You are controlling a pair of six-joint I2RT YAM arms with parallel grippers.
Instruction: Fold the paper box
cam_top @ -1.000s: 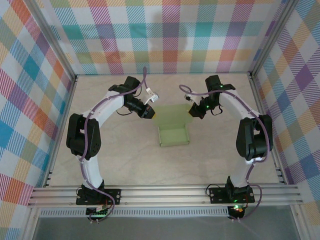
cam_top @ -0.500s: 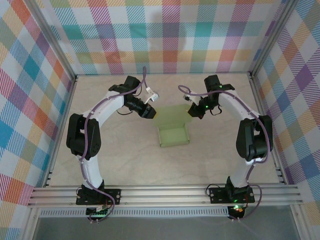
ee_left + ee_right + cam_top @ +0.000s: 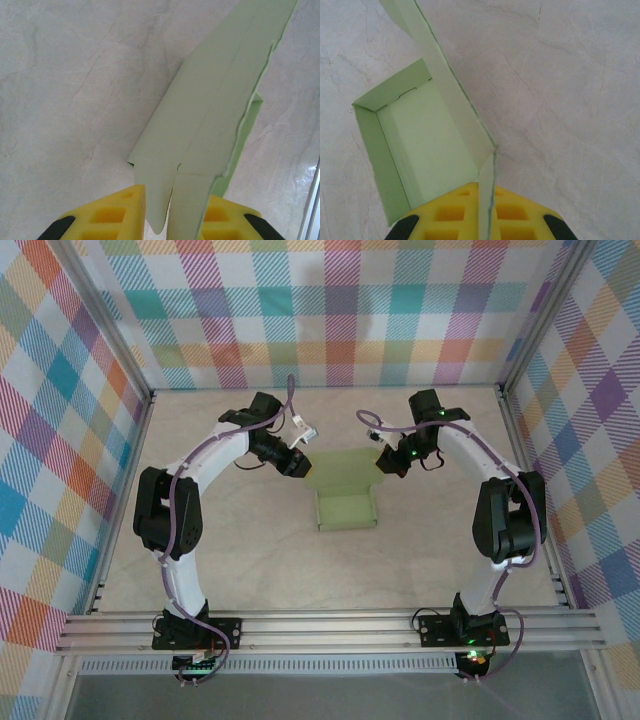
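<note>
The paper box [image 3: 347, 508] is pale green. Its open tray lies mid-table and its lid [image 3: 345, 468] is raised behind it. My left gripper [image 3: 298, 466] is at the lid's left end and my right gripper [image 3: 384, 462] at its right end. In the left wrist view the yellow fingers [image 3: 115, 215] stand a little apart around my left gripper [image 3: 175, 194], with two rounded flaps of the paper box [image 3: 215, 100] hanging loose between them. In the right wrist view my right gripper [image 3: 486, 187] is shut on the thin edge of a side flap, with the tray of the paper box [image 3: 430, 145] open beside it.
The pale marble tabletop [image 3: 250, 560] is ringed by plaid walls. An aluminium rail [image 3: 330, 625] runs along the near edge above the arm bases, and a metal frame post [image 3: 525, 460] borders the right side.
My left gripper's jaws have parted a little from the flap they were pinching. The box, the raised lid and the right arm stay where they were.
</note>
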